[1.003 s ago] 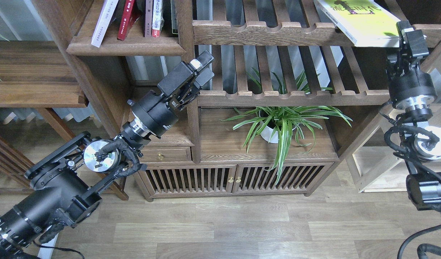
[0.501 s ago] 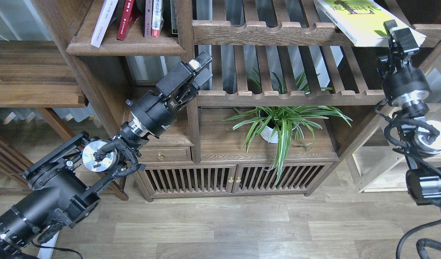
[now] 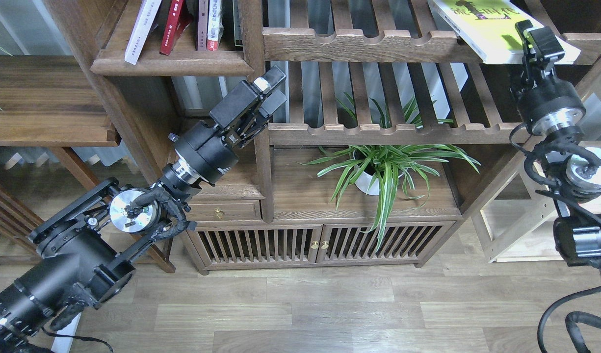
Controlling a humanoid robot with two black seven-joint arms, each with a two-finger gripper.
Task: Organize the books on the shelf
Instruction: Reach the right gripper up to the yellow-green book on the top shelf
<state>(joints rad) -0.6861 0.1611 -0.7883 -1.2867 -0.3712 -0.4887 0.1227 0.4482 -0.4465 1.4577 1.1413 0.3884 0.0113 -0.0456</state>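
Note:
The yellow-green book [image 3: 482, 24] lies flat on the upper slatted rack [image 3: 359, 45] at the top right, its near corner jutting over the rail. My right gripper [image 3: 535, 37] overlaps that corner; I cannot see its fingers apart or whether it grips the book. The pale white book [image 3: 142, 29] and the red book [image 3: 172, 24] lean on the dark-brown shelf [image 3: 172, 63] at the top left, beside two more upright books [image 3: 209, 24]. My left gripper [image 3: 270, 89] hangs below and to the right of that shelf, empty, its fingers wide open.
A lower slatted rack [image 3: 393, 130] runs across the middle. A potted spider plant [image 3: 378, 171] stands on the cabinet top [image 3: 305, 196] above slatted doors [image 3: 261, 245]. A brown table [image 3: 45, 98] is at left, a pale wooden frame [image 3: 521, 230] at right.
My right gripper has moved left onto the yellow-green book's near corner. My left gripper has barely moved. The books have not moved.

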